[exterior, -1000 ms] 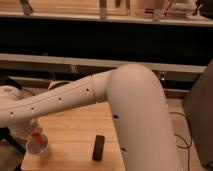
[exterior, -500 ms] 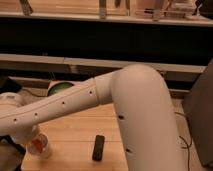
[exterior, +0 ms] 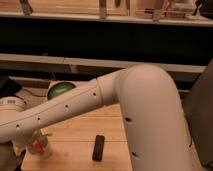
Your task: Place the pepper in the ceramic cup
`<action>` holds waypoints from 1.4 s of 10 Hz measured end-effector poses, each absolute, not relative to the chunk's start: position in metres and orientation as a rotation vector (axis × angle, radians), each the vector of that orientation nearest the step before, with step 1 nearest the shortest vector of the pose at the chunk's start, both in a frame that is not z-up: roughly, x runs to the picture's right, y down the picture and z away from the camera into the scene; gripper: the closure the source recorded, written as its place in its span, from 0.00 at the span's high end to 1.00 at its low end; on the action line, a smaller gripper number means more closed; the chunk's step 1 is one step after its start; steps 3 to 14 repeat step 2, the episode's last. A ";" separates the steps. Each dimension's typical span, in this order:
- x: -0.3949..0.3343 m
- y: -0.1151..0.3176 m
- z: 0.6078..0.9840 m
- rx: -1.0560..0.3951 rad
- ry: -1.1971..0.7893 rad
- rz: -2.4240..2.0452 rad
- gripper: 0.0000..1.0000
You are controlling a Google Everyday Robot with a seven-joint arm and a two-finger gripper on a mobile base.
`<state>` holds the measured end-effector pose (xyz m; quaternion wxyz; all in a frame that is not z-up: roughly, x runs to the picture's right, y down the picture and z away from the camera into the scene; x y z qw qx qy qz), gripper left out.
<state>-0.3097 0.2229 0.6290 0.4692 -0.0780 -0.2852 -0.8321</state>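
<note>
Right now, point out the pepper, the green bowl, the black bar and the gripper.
pepper (exterior: 37, 146): camera view, on its orange body, at the ceramic cup (exterior: 44, 149).
green bowl (exterior: 61, 90): camera view, on its green inside.
black bar (exterior: 98, 147): camera view, mid-length.
gripper (exterior: 29, 146): camera view, lower left, beside the pepper.

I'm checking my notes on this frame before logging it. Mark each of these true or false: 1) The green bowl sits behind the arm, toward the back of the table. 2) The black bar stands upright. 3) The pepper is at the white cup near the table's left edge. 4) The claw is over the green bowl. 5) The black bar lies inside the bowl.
1) True: the green bowl shows above the arm, at the table's far side.
2) False: the black bar lies flat on the wooden table.
3) True: the pepper shows at the ceramic cup.
4) False: the claw is at the cup, near the front left.
5) False: the bar rests on bare wood, apart from the bowl.
</note>
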 end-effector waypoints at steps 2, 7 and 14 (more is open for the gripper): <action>-0.308 0.210 0.618 -0.180 -0.682 -2.034 0.70; -0.308 0.210 0.618 -0.180 -0.682 -2.034 0.70; -0.308 0.210 0.618 -0.180 -0.682 -2.034 0.70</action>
